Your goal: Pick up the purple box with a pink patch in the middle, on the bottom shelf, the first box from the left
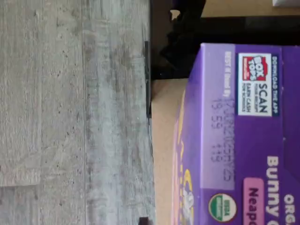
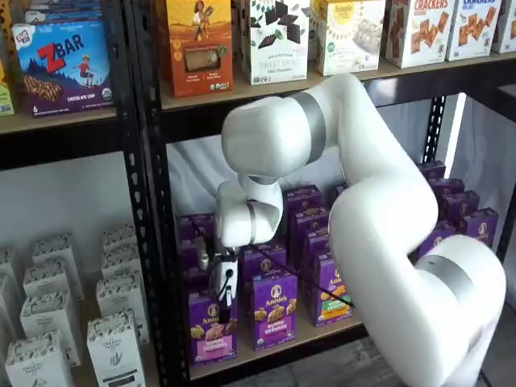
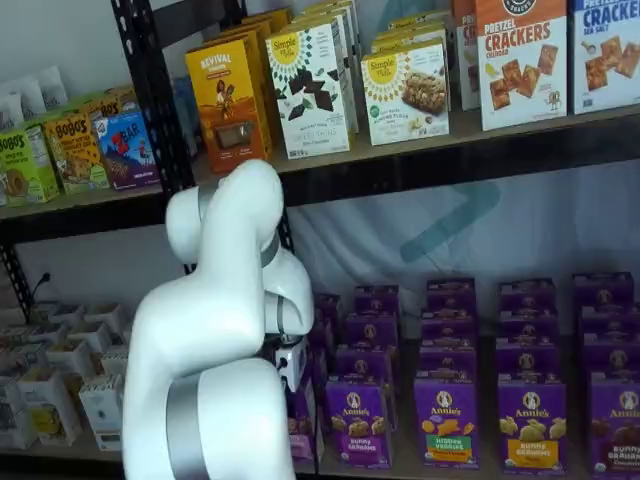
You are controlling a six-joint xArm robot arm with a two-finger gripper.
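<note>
The purple box (image 2: pixel 211 326) stands upright at the left end of the front row on the bottom shelf (image 2: pixel 274 351), its pink patch low on the front. My gripper (image 2: pixel 216 297) comes down close to the box from above. Its white body shows, but the black fingers are too hidden to show any gap or grip. In a shelf view my arm covers most of the box (image 3: pixel 304 432), with the gripper (image 3: pixel 294 380) close to it. The wrist view looks close onto the box's top panel (image 1: pixel 243 136), with a Box Tops mark and a pink patch, over the shelf's light board (image 1: pixel 166 140).
More purple cartons (image 2: pixel 274 310) fill the bottom shelf to the right and behind. A black perforated upright (image 2: pixel 157 242) stands just left of the box. White cartons (image 2: pixel 113 322) sit on the neighbouring rack. The upper shelf (image 2: pixel 266 89) carries snack boxes. Grey wood floor (image 1: pixel 70 112) lies in front of the shelf.
</note>
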